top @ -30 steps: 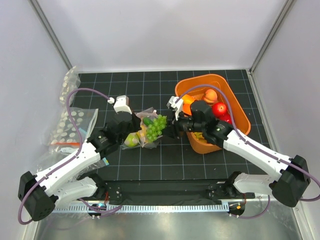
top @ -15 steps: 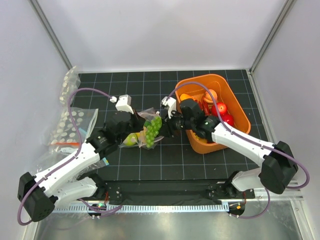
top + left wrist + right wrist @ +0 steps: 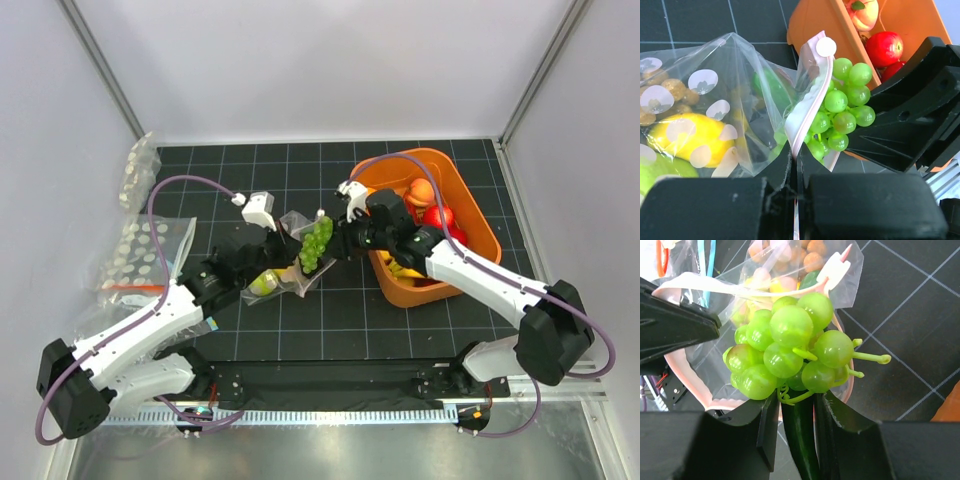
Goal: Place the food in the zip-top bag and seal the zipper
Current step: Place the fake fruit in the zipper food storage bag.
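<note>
Right end effector gripping green grapes at zip-top bag mouth, left end effector pinching zipper

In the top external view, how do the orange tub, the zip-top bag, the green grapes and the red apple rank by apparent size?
1. orange tub
2. zip-top bag
3. green grapes
4. red apple
The grapes and the apple look close in size, so their order is less sure.
</note>
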